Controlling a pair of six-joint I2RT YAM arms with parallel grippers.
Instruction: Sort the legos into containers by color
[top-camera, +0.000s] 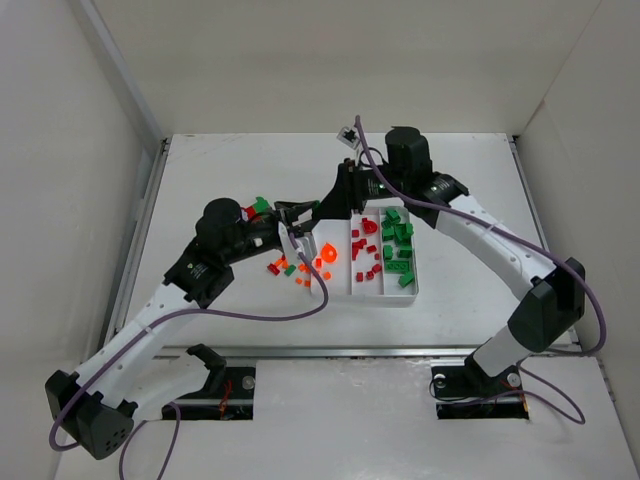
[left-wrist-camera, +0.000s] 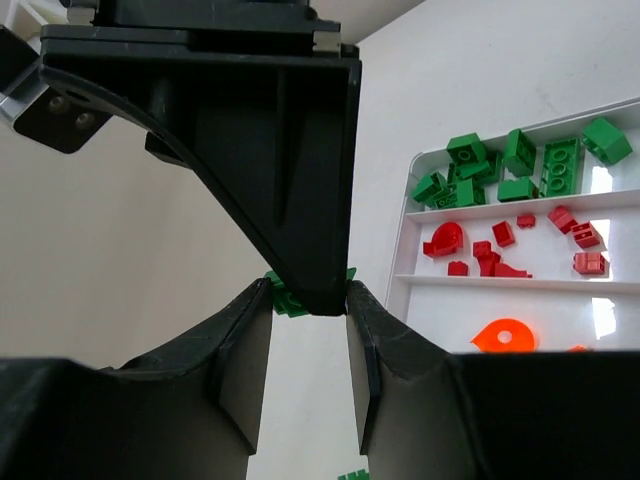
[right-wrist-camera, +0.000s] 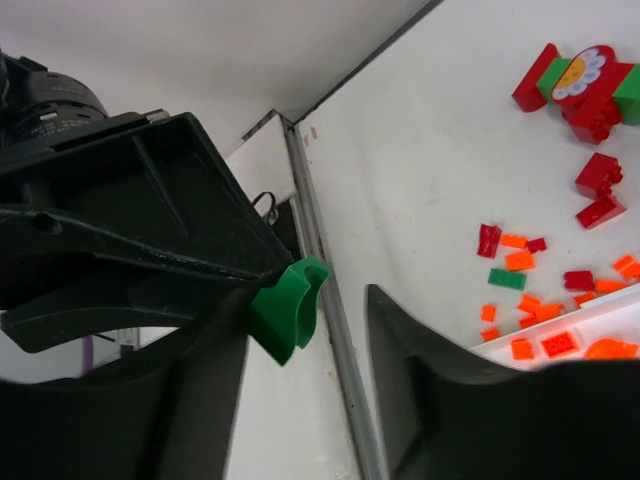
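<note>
- Green brick (right-wrist-camera: 288, 310): held in the air outside the tray (top-camera: 385, 297), off the tray's orange side, where the two grippers meet.
- Left gripper (left-wrist-camera: 310, 300): closed on this brick. Green shows at both fingertips in its own view, and the middle of the brick is hidden behind a black finger of the other arm.
- Right gripper (right-wrist-camera: 308, 305): jaws apart and set around the same brick. One finger touches it, and a clear gap remains on the other side.
- Tray: three long compartments side by side.
- Compartment farthest from the grippers: green bricks (left-wrist-camera: 520, 160).
- Middle compartment: red bricks (left-wrist-camera: 500, 245).
- Compartment nearest the grippers: a round orange piece (left-wrist-camera: 505, 335) and a few small orange bricks (right-wrist-camera: 540, 345).
- Loose bricks (top-camera: 290, 270): red, green and orange, scattered on the table (top-camera: 250, 170) just outside the tray's orange side, below the grippers in the top view.
- Built piece (right-wrist-camera: 585, 80): red and green with a flower face, on the table farther from the tray than the loose scatter.
</note>
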